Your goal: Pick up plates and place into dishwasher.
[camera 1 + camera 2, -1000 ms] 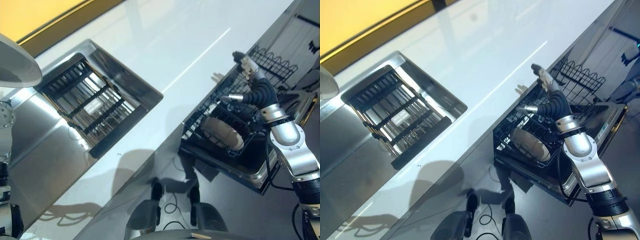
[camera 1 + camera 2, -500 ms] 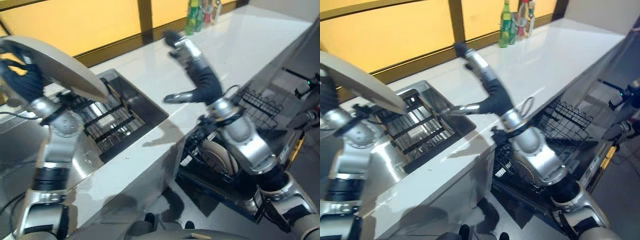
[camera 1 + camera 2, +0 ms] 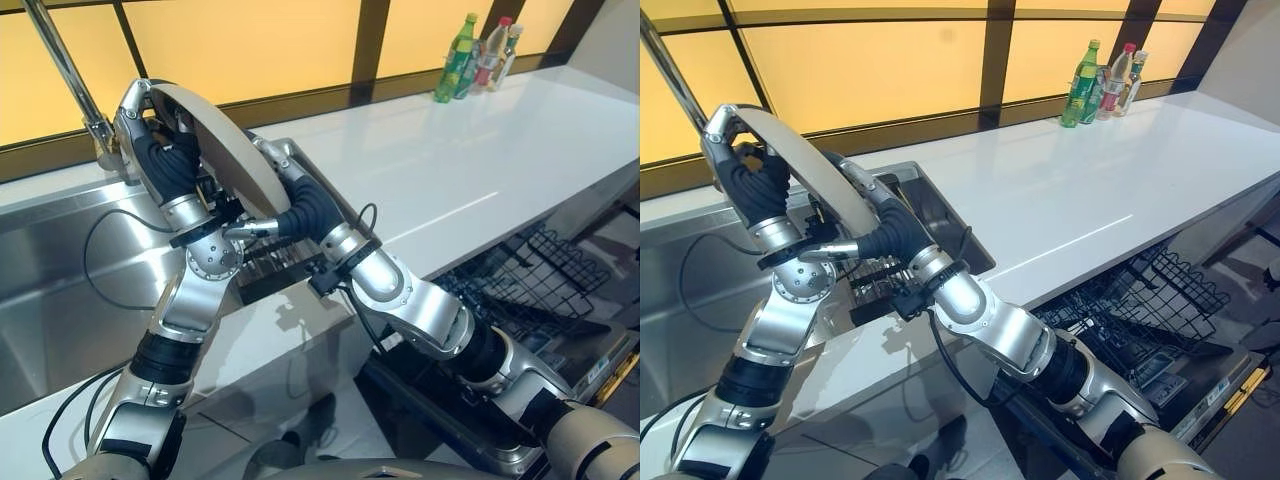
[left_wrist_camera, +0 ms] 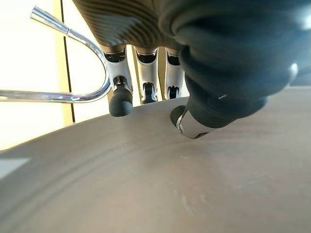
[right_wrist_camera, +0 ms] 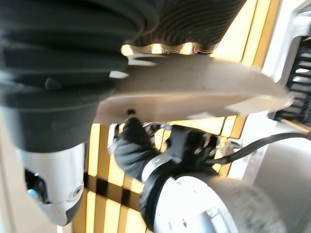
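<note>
Both hands have met on the plate (image 3: pixel 220 150): left hand (image 3: pixel 165 150) behind, right hand (image 3: pixel 300 205) in front.

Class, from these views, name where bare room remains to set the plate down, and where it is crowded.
Free: the white counter between the sink and the bottles. Crowded: over the sink rack, where the left hand and right hand meet at the plate. The dishwasher basket looks mostly open.
</note>
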### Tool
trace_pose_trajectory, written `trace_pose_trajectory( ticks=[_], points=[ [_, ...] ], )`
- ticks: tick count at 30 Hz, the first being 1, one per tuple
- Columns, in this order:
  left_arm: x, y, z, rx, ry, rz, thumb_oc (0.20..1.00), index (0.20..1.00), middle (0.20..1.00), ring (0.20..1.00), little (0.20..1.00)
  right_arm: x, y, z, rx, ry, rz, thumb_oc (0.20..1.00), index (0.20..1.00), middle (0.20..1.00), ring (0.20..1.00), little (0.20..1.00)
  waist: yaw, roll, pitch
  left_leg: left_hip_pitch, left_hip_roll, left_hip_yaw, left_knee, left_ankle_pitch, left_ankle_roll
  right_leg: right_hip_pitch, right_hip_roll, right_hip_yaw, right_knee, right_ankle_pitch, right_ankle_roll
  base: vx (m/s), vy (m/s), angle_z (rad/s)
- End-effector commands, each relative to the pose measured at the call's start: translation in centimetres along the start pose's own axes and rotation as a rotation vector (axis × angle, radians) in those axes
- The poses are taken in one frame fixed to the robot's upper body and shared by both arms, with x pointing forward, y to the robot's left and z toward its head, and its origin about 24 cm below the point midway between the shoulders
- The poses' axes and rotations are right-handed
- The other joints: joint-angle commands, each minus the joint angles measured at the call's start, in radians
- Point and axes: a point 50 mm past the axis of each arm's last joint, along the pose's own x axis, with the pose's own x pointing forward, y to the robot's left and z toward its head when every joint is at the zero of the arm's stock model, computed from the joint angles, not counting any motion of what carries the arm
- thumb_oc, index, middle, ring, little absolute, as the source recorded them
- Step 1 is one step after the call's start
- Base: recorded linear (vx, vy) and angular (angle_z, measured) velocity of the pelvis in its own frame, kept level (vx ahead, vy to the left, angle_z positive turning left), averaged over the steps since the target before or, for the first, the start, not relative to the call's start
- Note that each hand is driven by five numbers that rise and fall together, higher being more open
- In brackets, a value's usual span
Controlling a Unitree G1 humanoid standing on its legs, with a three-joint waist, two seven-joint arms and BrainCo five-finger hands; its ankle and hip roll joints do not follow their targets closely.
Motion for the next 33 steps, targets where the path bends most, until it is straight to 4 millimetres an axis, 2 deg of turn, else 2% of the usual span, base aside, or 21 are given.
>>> trace_pose_trajectory(
  ticks=[1, 7, 8, 9, 10, 11, 21, 33],
  points=[
    [1.4, -2.2, 4.0, -0.115, -0.156, -0.020, 0.200, 0.200, 0.200, 0.200, 0.200, 1.1, 1.2, 1.9, 0.026, -0.056, -0.014, 1.000, 1.000, 1.000, 1.000, 1.000, 0.008, 0.007, -0.036, 0.032, -0.014, -0.061, -0.099, 0.063, 0.031, -0.004, -0.037, 0.007, 0.118, -0.060, 0.034, 0.00, 0.000, 0.00],
    [1.2, -2.3, 3.9, -0.106, -0.157, -0.041, 0.200, 0.200, 0.200, 0.200, 0.200, 0.9, 0.2, 1.2, -0.073, -0.031, -0.110, 1.000, 1.000, 1.000, 1.000, 1.000, 0.006, 0.014, -0.033, 0.033, -0.015, -0.064, -0.098, 0.062, 0.027, 0.003, -0.038, 0.009, 0.109, -0.059, 0.034, 0.00, 0.000, 0.00],
    [1.2, -2.3, 3.8, -0.105, -0.153, -0.040, 0.200, 0.200, 0.200, 0.200, 0.200, 0.9, 0.0, 1.0, -0.087, -0.020, -0.119, 0.843, 0.843, 0.843, 0.843, 0.843, 0.005, 0.015, -0.033, 0.033, -0.016, -0.065, -0.098, 0.062, 0.027, 0.004, -0.038, 0.009, 0.109, -0.058, 0.035, 0.00, 0.000, 0.00],
    [1.1, -2.2, 3.6, -0.103, -0.150, -0.040, 0.200, 0.200, 0.200, 0.200, 0.200, 0.9, -0.3, 0.8, -0.106, -0.003, -0.126, 0.398, 0.398, 0.398, 0.398, 0.398, 0.004, 0.016, -0.033, 0.034, -0.017, -0.066, -0.098, 0.062, 0.027, 0.004, -0.039, 0.009, 0.110, -0.058, 0.035, 0.00, 0.000, 0.00],
    [1.2, -2.1, 3.5, -0.102, -0.150, -0.042, 0.200, 0.200, 0.200, 0.200, 0.200, 0.8, -0.5, 0.6, -0.112, 0.012, -0.128, 0.241, 0.241, 0.241, 0.241, 0.241, 0.003, 0.016, -0.034, 0.035, -0.018, -0.068, -0.099, 0.062, 0.027, 0.004, -0.039, 0.009, 0.110, -0.059, 0.035, 0.00, 0.000, 0.00],
    [1.2, -2.0, 3.5, -0.102, -0.150, -0.043, 0.200, 0.200, 0.200, 0.200, 0.200, 0.8, -0.5, 0.5, -0.104, 0.023, -0.125, 0.200, 0.200, 0.200, 0.200, 0.200, 0.004, 0.016, -0.035, 0.035, -0.018, -0.070, -0.099, 0.063, 0.027, 0.004, -0.039, 0.007, 0.111, -0.060, 0.035, 0.00, 0.000, 0.00],
    [1.0, -2.1, 3.3, -0.117, -0.144, -0.062, 0.200, 0.200, 0.200, 0.200, 0.200, 0.7, -1.7, 0.4, -0.111, 0.014, -0.205, 0.200, 0.200, 0.200, 0.200, 0.200, 0.013, 0.018, -0.039, 0.042, -0.029, -0.095, -0.097, 0.065, 0.031, 0.008, -0.046, -0.010, 0.131, -0.063, 0.032, 0.02, 0.010, 0.06],
    [0.6, -2.1, 3.3, -0.180, -0.111, -0.139, 0.200, 0.200, 0.200, 0.200, 0.200, 0.3, -2.3, 1.4, -0.146, -0.045, -0.208, 0.200, 0.200, 0.200, 0.200, 0.200, 0.017, 0.021, -0.042, 0.050, -0.034, -0.107, -0.095, 0.063, 0.037, 0.012, -0.049, -0.016, 0.145, -0.067, 0.032, 0.01, 0.004, 0.05]
  ],
)
